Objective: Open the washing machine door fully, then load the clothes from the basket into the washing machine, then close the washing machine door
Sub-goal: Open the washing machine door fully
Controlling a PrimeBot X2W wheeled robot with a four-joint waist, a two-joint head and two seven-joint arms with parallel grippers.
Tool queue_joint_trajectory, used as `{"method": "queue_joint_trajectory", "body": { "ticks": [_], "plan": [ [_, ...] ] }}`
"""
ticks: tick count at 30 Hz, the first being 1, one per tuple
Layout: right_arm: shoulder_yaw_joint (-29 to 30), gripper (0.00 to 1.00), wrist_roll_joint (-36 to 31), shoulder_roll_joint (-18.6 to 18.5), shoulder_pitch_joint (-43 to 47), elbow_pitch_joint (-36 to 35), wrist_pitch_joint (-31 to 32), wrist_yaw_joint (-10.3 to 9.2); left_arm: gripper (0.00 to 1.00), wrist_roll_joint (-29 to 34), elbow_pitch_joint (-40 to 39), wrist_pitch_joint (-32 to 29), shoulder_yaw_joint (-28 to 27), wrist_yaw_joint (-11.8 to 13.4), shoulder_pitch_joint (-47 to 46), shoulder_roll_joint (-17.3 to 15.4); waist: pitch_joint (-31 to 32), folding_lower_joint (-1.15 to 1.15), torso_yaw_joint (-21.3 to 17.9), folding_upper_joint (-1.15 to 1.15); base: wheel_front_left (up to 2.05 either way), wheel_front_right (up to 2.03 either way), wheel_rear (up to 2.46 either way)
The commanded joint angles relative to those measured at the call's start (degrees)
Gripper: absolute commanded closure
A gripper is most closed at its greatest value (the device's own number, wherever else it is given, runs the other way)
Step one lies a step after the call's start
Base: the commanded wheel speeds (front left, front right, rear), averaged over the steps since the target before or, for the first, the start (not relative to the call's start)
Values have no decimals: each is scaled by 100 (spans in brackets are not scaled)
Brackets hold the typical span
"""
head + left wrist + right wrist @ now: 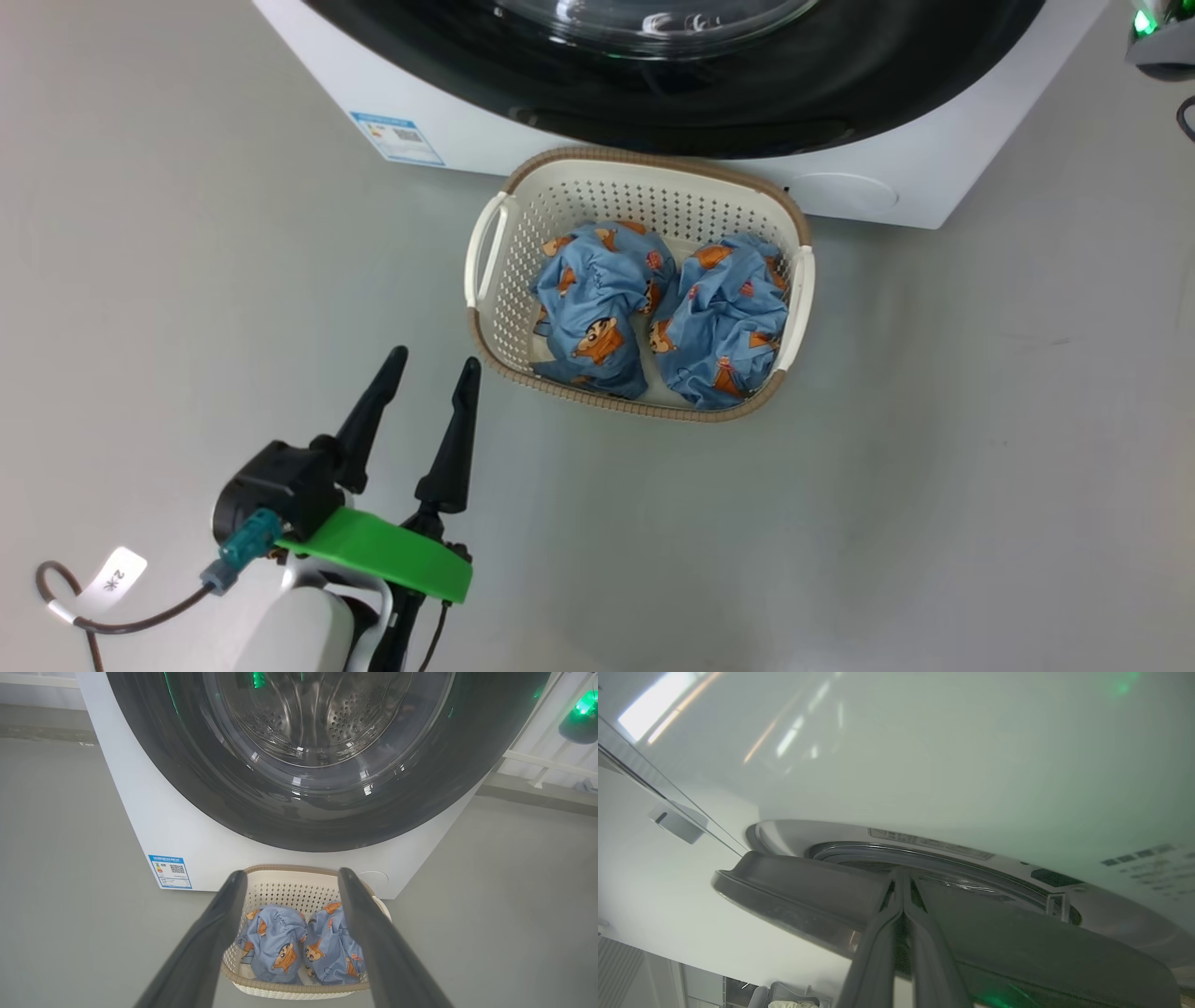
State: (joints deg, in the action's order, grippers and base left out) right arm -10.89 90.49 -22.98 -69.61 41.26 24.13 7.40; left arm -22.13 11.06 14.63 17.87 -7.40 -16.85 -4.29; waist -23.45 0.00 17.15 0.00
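Head cam: your left claw [434, 362] sits low left over the grey floor [934, 467], fingers spread, nothing between them. The basket [644, 159] stands on the floor just in front of the washing machine [448, 121]. The clothes [597, 299] are both in it, two blue bundles side by side. The washing machine door [747, 103] shows as a black rim across the top edge, and the blue label sticker [397, 138] is on the white front, left of the basket.

Left wrist cam: you look along the spread left claw [292, 873] straight at the basket [294, 891], well short of it, with the clothes [275, 942] framed between the fingers. The door [187, 779] is above, with the drum [345, 718] visible through the glass.

Right wrist cam: your right claw [902, 877] has its fingers pressed together, tips at the edge of the door [794, 882]. That edge stands slightly off the machine's white front [924, 765], and the opening's grey ring [962, 868] shows behind it. I can't tell whether anything is pinched.
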Motion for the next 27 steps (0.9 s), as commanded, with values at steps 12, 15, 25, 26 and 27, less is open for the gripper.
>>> {"method": "queue_joint_trajectory", "body": {
  "ticks": [12, 15, 25, 26, 27],
  "plan": [
    [-340, 100, -265, 71, -177, -39, 175, 9, 0, -86, -173, 37, -134, -9, -182, -47, -118, 0, 125, 0, 0, 0, 0],
    [-440, 100, -316, 65, -101, -49, 248, 9, 0, -92, -161, 37, -134, -9, -189, -38, -95, 0, 121, 0, 0, 0, 0],
    [-653, 100, -295, 78, 221, -179, 510, 9, 0, -75, -128, 37, -199, -9, -143, -30, 45, 0, 39, 0, 0, 0, 0],
    [-661, 100, -281, 81, 250, -193, 533, 9, 0, -72, -125, 37, -200, -9, -133, -31, 67, 0, 28, 0, 0, 0, 0],
    [-674, 100, -270, 81, 278, -203, 563, 9, 0, -70, -122, 37, -201, -9, -124, -31, 91, 0, 19, 0, 0, 0, 0]
  ]
}}
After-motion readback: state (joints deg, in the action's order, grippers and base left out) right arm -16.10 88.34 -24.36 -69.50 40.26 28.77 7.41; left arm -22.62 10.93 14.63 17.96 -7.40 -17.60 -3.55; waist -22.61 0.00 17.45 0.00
